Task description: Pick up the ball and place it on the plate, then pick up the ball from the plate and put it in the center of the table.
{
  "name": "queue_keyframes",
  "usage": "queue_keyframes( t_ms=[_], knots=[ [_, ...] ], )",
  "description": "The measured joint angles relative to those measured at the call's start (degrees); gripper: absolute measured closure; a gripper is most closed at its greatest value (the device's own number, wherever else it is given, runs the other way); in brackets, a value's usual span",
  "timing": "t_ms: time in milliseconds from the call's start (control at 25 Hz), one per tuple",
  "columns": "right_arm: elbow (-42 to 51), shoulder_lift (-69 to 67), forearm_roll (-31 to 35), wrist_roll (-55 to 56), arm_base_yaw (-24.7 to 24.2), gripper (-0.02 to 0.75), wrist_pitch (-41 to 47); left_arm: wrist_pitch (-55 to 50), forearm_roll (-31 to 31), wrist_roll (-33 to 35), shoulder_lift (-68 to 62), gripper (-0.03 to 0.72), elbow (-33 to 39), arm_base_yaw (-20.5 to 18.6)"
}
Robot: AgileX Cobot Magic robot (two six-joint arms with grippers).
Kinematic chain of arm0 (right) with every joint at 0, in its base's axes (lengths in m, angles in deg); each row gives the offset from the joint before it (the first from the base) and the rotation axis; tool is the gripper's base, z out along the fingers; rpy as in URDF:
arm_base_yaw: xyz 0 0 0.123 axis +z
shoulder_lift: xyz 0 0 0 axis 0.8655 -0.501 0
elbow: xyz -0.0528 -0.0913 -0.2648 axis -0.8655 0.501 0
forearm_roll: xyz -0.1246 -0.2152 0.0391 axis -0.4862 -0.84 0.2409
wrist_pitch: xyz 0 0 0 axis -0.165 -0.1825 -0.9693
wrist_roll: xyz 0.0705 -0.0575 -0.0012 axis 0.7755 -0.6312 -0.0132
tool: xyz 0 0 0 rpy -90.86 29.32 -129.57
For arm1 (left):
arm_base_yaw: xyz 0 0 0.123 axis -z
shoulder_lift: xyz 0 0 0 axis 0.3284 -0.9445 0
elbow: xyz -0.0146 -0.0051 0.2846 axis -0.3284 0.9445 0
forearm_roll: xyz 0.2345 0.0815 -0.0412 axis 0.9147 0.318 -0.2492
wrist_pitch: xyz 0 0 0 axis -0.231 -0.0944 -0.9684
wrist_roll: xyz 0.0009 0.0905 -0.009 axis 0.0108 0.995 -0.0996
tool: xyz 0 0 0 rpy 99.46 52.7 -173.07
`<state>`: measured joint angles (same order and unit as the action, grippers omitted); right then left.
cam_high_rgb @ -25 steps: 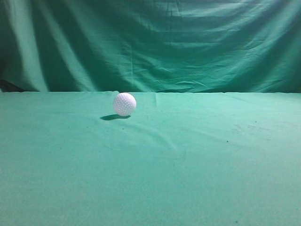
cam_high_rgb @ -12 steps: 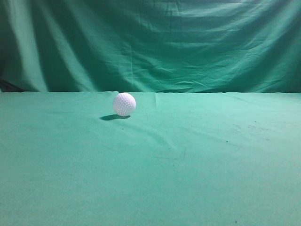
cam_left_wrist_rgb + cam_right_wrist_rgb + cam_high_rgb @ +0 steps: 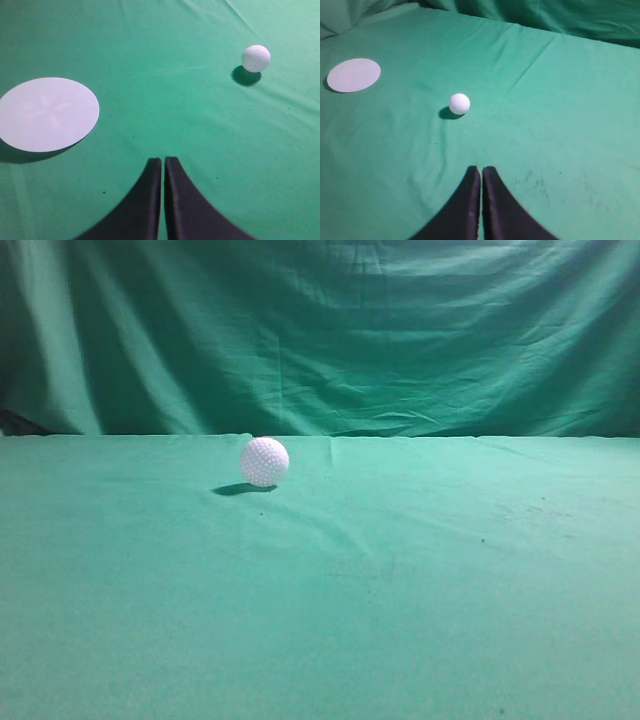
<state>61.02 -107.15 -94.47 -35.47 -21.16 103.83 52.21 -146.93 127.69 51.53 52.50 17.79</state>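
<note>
- Left gripper (image 3: 163, 161) hovers above the table (image 3: 165, 100) with its jaws pressed together, holding nothing; the plate (image 3: 47, 114) lies ahead and to its left.
- From that gripper the ball (image 3: 256, 58) sits loose on the cloth, well apart, ahead and to the right, far from the plate.
- Right gripper (image 3: 481, 171), also closed and empty, has the ball (image 3: 459, 103) almost straight ahead, slightly left; it looks the nearer arm.

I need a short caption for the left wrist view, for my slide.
Closed left end effector above the green table, white plate left, golf ball far right.
</note>
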Motion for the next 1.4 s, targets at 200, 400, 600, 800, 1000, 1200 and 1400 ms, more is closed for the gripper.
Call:
queue_keyframes(
  t_ms=[200, 400, 600, 800, 1000, 1200, 1400],
  knots=[
    [6.2, 0.4, 0.0, 2.4, 0.0, 0.738, -6.8, 0.0, 0.0, 0.1, 0.0, 0.688, 0.0, 0.0],
    [6.9, 0.6, 0.0, 2.4, 0.0, 0.738, -9.2, 0.0, 0.0, 0.1, 0.0, 0.688, 0.0, 0.0],
    [6.9, 0.6, 0.0, 2.4, 0.0, 0.738, -9.3, 0.0, 0.0, 0.1, 0.0, 0.688, 0.0, 0.0],
    [6.9, 0.6, -1.6, 2.3, 0.0, 0.689, -5.2, 0.0, 0.0, 0.1, 0.0, 0.688, 0.0, 0.0],
    [9.8, 6.0, -5.1, 2.1, -3.8, 0.689, -3.3, 0.0, -0.1, 0.1, 0.0, 0.688, 0.0, 0.0],
    [16.2, 16.7, -5.4, 2.2, -12.2, 0.689, -4.7, 0.0, -0.2, 0.1, 0.0, 0.688, 0.0, 0.0],
    [23.1, 27.0, -5.4, 6.5, -22.2, 0.689, -6.2, 0.0, -0.2, 0.1, 0.0, 0.688, 0.0, 0.0]
  ],
)
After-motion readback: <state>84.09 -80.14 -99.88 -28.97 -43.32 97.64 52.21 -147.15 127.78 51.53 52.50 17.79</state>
